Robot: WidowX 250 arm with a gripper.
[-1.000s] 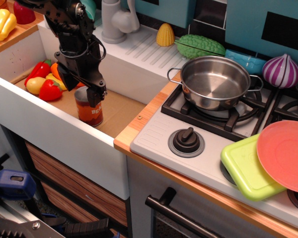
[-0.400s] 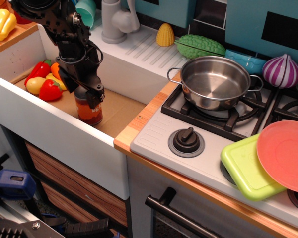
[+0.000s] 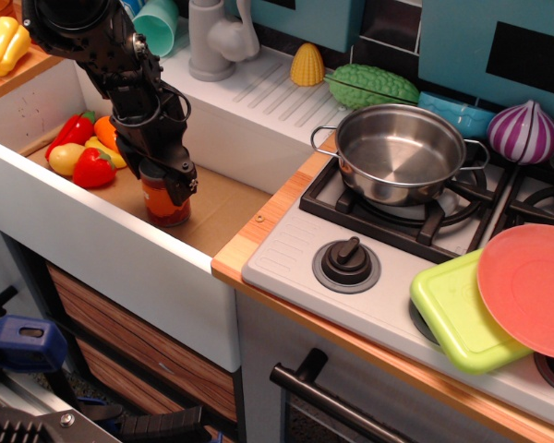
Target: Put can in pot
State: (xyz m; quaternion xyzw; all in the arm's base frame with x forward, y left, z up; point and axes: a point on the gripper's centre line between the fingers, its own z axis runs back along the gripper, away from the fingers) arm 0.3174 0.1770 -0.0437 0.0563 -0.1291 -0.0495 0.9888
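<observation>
The can (image 3: 163, 205), with an orange-red label, stands upright on the brown floor of the sink (image 3: 223, 209). My gripper (image 3: 164, 181) is lowered over the can's top, with dark fingers (image 3: 181, 185) down along its sides. The jaws look open around it, and the can's top rim is hidden by the gripper. The shiny steel pot (image 3: 399, 152) sits empty on the stove's back-left burner, far to the right of the gripper.
Toy peppers and a carrot (image 3: 83, 152) lie in the sink's back left corner. A grey tap (image 3: 217, 37) and a corn cob (image 3: 307, 65) stand behind the sink, and a green gourd (image 3: 371, 86) lies behind the pot. A purple onion (image 3: 523, 131), a green lid (image 3: 462, 309) and a pink plate (image 3: 531, 288) lie on the stove.
My gripper has come down from just above the can to straddle its upper half. The can has shifted slightly back in the sink. The pot has not moved.
</observation>
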